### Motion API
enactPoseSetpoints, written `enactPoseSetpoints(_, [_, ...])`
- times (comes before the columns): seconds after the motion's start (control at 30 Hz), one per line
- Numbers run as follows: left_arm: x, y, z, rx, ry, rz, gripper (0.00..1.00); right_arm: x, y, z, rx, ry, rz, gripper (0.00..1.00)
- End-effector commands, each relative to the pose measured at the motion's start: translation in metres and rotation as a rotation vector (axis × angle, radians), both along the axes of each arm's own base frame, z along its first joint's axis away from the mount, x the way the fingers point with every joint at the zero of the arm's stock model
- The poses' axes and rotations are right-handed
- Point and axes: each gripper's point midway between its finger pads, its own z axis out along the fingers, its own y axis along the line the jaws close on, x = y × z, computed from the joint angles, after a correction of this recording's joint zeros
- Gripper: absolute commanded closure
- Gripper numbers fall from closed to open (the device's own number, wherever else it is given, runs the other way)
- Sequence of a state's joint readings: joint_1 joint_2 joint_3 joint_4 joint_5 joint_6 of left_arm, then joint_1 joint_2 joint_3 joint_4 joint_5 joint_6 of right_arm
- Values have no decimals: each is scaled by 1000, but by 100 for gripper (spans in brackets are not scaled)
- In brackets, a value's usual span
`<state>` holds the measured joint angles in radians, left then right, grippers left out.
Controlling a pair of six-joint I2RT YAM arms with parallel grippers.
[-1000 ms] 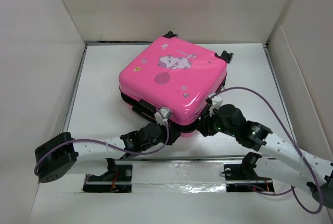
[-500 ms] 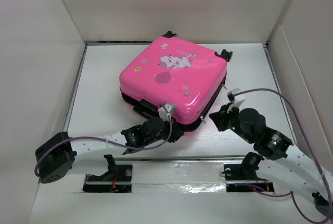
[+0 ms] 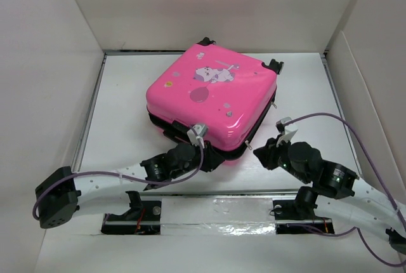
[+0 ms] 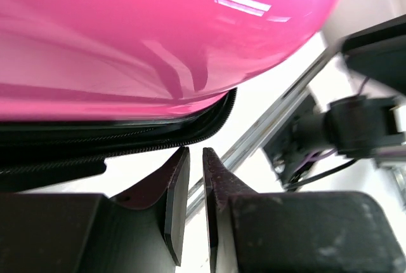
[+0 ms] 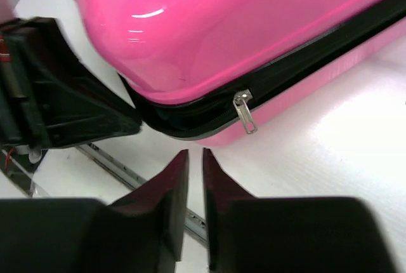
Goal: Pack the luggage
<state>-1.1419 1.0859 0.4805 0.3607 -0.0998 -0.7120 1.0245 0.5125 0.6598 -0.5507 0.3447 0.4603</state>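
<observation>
My left gripper sits low at the near corner of the case. Its fingers are pressed almost together with nothing between them. My right gripper is just as narrow and just as empty, a little short of the pull that hangs from the zip.

The main risk, as I judge it, is that pull. It is small, flat and dangling, and my right fingers would have to spread before they could take it. If I go in with them this tight, I would only knock it aside or scrape the shell. At the corner the two rows of teeth look parted. If I drag the slider round that bend while the lid rides high, it may jam or skip. The case also lies loose on the table, so a hard tug along the zip could spin or slide it away from me. My left gripper is beside it, not on it, and would not steady it. Both wrists crowd the same corner, so they could also bump each other.

Both arms run low over the table from their bases. The left is stretched long from the left side, with its wrist at the corner. The right is bent in from the right, with its wrist turned towards the case's near right side. The wheels point to the far wall.
</observation>
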Motion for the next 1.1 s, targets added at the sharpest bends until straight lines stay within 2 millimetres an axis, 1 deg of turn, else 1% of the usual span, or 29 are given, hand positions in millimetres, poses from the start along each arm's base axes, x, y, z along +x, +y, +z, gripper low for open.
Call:
enactPoseSetpoints(0.0, [5, 10, 20, -92, -18, 67, 88, 6, -10, -18, -7, 23, -96, 75])
enactPoseSetpoints(0.03, [6, 15, 16, -82, -14, 84, 88, 7, -7, -13, 18, 8, -89, 68])
enactPoseSetpoints(0.07, [6, 18, 16, -80, -15, 93, 86, 10, -9, -9, 25, -8, -105, 64])
enactPoseSetpoints(0.1, [7, 24, 16, -74, -19, 110, 86, 13, -11, -5, 37, -24, -123, 58])
enactPoseSetpoints(0.17, [8, 29, 18, -65, -27, 125, 83, 20, -17, -2, 28, -51, -166, 55])
enactPoseSetpoints(0.23, [10, 33, 20, -46, -39, 134, 81, 27, -14, 0, 28, -75, -175, 55])
enactPoseSetpoints(0.33, [8, 32, 19, -24, -37, 117, 80, 37, -4, -7, -20, -105, -132, 55])
enactPoseSetpoints(0.37, [4, 30, 17, -19, -35, 101, 79, 39, 2, -21, -68, -83, -97, 56])
enactPoseSetpoints(0.4, [3, 29, 15, -11, -32, 92, 79, 44, 2, -24, -84, -80, -96, 56])
enactPoseSetpoints(0.43, [2, 29, 12, -8, -28, 85, 79, 47, 6, -23, -86, -83, -81, 55])
enactPoseSetpoints(0.5, [1, 29, 12, -19, -37, 75, 78, 52, 12, -30, -121, -86, -45, 55])
enactPoseSetpoints(0.57, [-3, 29, 9, -18, -38, 52, 78, 61, 11, -29, -120, -98, -54, 55])
enactPoseSetpoints(0.6, [-4, 29, 11, -27, -46, 42, 78, 60, 14, -35, -131, -87, -23, 55])
enactPoseSetpoints(0.63, [-6, 29, 9, -25, -46, 30, 78, 64, 10, -36, -127, -84, -33, 55])
enactPoseSetpoints(0.7, [-6, 28, 9, -20, -58, 22, 78, 63, 12, -43, -124, -61, -4, 55])
enactPoseSetpoints(0.8, [-6, 26, 7, -14, -70, 12, 78, 65, 12, -46, -118, -51, 8, 55])
enactPoseSetpoints(0.9, [-5, 24, 4, 0, -83, 1, 78, 63, 17, -51, -109, -31, 42, 57])
enactPoseSetpoints(0.93, [-4, 24, 4, 2, -89, 1, 78, 62, 19, -55, -115, -20, 53, 59])
enactPoseSetpoints(1.07, [-1, 25, 5, 12, -119, 4, 78, 57, 27, -58, -112, -2, 103, 62])
